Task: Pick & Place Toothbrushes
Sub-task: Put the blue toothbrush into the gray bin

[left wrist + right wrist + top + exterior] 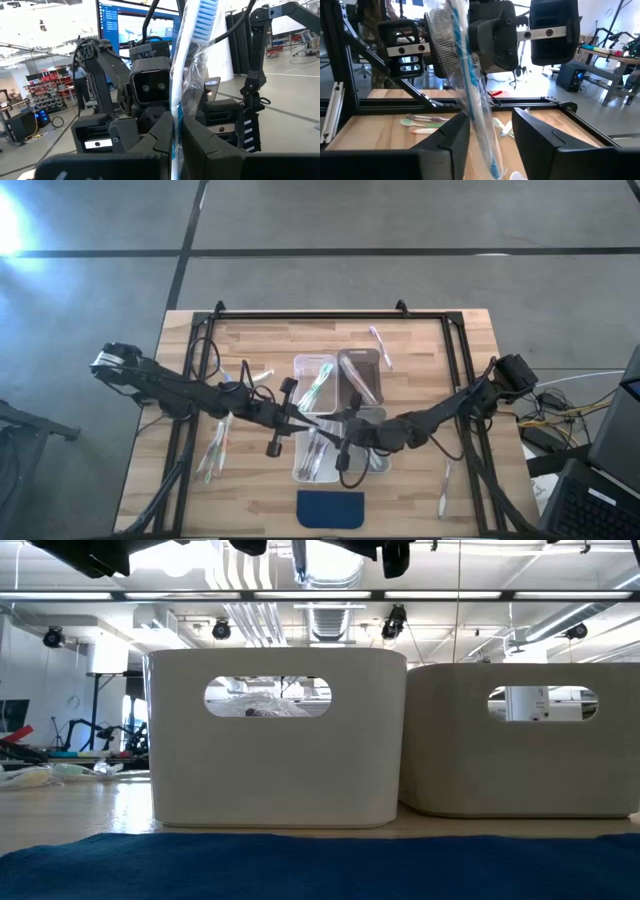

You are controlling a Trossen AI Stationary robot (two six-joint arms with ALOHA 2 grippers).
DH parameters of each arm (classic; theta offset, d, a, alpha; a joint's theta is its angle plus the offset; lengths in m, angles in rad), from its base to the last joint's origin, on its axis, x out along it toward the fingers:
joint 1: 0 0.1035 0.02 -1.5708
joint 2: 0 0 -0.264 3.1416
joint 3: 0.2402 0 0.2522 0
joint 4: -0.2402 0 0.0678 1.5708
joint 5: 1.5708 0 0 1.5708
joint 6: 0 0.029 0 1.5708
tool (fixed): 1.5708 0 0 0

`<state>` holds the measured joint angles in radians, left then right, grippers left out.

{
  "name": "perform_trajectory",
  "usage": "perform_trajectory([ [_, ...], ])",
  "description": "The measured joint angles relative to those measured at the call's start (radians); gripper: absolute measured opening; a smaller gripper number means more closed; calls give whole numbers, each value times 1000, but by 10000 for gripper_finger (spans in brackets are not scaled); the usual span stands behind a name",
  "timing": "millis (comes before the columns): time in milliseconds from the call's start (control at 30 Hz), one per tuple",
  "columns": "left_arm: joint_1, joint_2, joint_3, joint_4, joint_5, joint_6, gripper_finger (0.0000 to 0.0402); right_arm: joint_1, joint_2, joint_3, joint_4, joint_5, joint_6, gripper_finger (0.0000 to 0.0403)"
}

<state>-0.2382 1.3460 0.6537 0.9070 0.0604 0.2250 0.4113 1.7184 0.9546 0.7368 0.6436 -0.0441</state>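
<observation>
The blue toothbrush, sealed in a clear crinkled wrapper, stands upright between the two hands, above the clear bins at the middle of the bench.

**Left hand**: fingers clamped tight on the upper handle of the toothbrush; the bristle head points up, clear of the grip.

**Right hand**: fingers stand a moderate gap apart, one on each side of the wrapped shaft. Contact with the wrapper cannot be confirmed, so treat this hand as not yet gripping.

**Handling properties (judged):**
- Light; holding force can be low.
- The handle is thin and stiff, but may flex if squeezed near one end.
- The wrapper is slick and loose. It can slide over the handle or bunch under a finger pad.

**Grip point:** take the mid-handle, away from the bristles, with pads flat across the shaft.

**Other toothbrushes**: several lie on the bench left of the bins, some inside a bin, two to the right.
</observation>
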Motion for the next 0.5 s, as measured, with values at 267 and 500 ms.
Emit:
perform_trajectory([
  [267,1,0,0,0,-9,1,26,1,0,-1,-2,-6,-16,46],
  [500,1,0,0,-1,-9,-10,26,1,0,-1,-5,-5,-38,23],
])
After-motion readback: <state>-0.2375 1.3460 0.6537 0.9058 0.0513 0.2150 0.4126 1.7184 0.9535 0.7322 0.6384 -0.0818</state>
